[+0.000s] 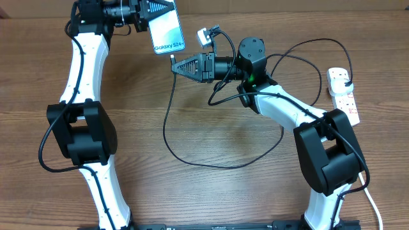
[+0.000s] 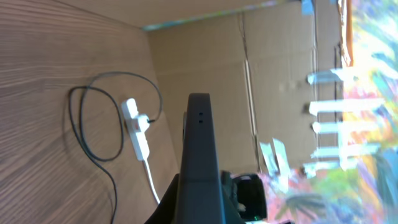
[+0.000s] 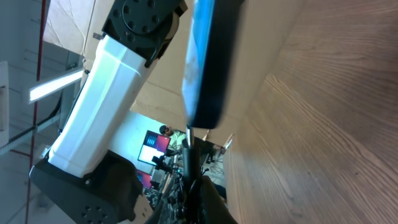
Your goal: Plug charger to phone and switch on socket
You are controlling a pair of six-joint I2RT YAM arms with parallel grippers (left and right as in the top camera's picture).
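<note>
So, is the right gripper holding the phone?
No, the left gripper grips the phone; the right gripper holds the charger.

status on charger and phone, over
left end effector shut on phone, raised. right end effector shut on charger tip, at phone's bottom edge. socket far right, nothing blocking.

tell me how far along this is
Done: left gripper holds the phone up, and the charger looks plugged into the socket. In hand: right gripper holds the charger's tip at the phone's lower edge; seated or not, I cannot tell. Left: finish the plug-in if needed, then switch on the socket.
</note>
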